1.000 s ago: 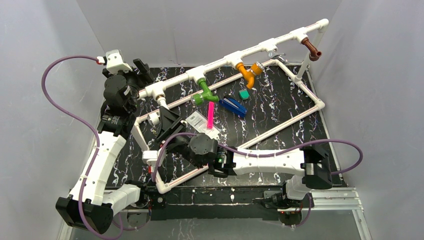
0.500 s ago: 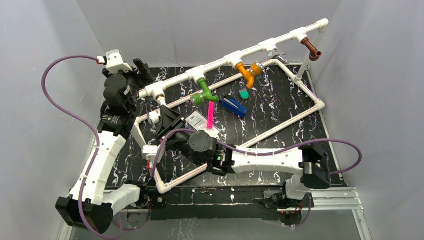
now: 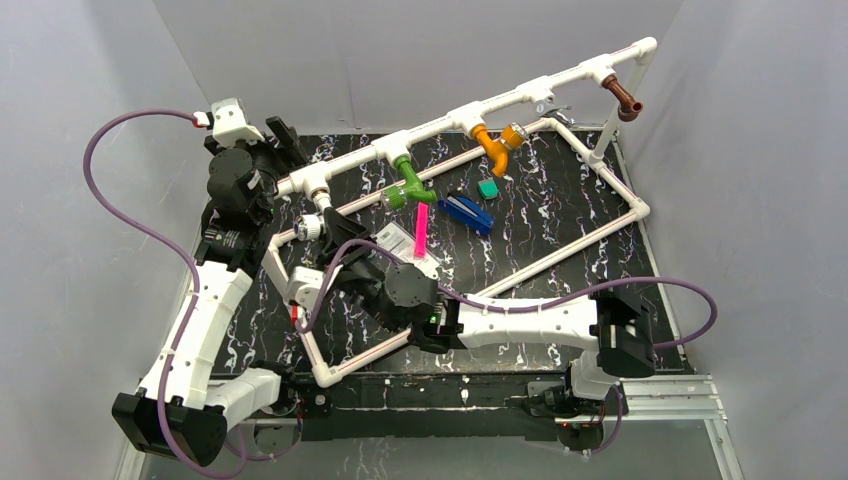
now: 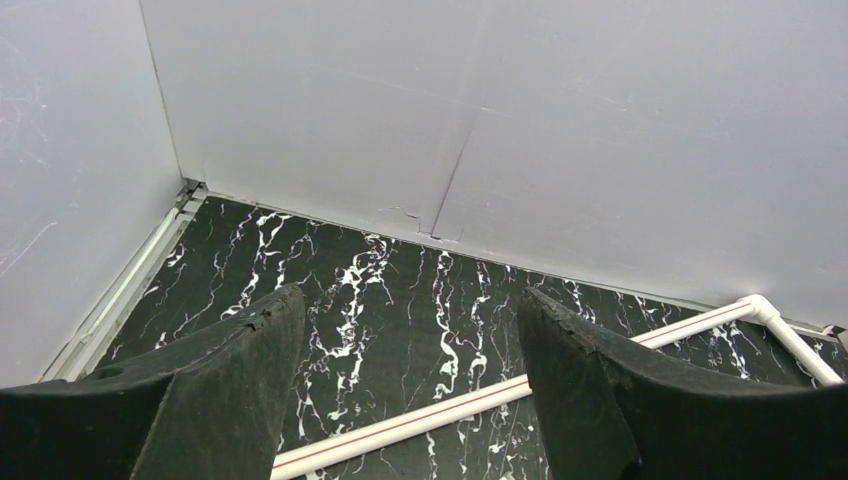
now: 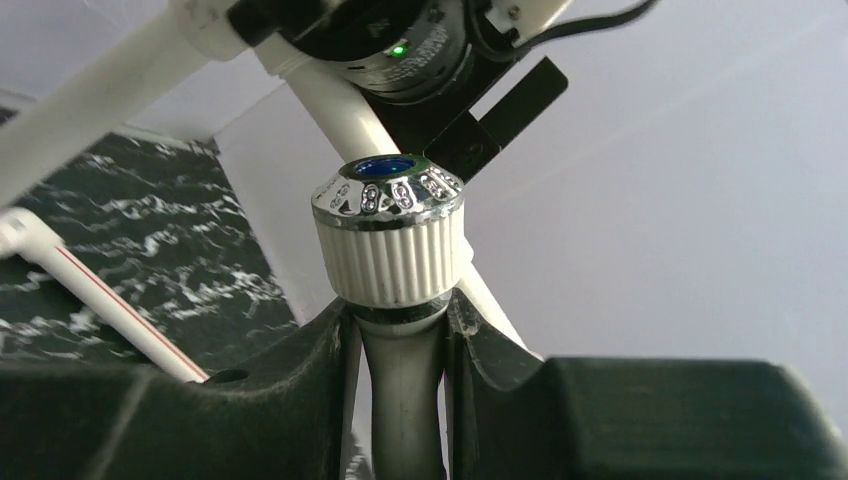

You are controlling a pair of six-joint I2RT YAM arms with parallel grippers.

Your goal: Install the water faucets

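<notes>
Black fingers of the right gripper (image 5: pixel 400 330) clamp the white faucet (image 5: pixel 390 240) (one of five) at nine o'clock, under the pipe frame (image 3: pixel 560 254). Beyond hang the green faucet (image 3: pixel 410 185), orange faucet, silver faucet and brown faucet (image 3: pixel 625 99). At ten o'clock the left gripper (image 4: pixel 410 295) gapes over open table (image 4: pixel 250 240).

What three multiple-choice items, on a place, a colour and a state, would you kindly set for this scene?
1. Where is the white faucet? A, clamped in the right gripper; B, lying loose; C, out of view.
2. Which colour is the faucet at the right end of the raised pipe? A, green; B, orange; C, brown.
3. How is the left gripper? A, shut on something; B, open and empty; C, out of view.
1A, its fingers pinch the stem; 2C, the brown faucet hangs there; 3B, fingers apart, nothing between.
</notes>
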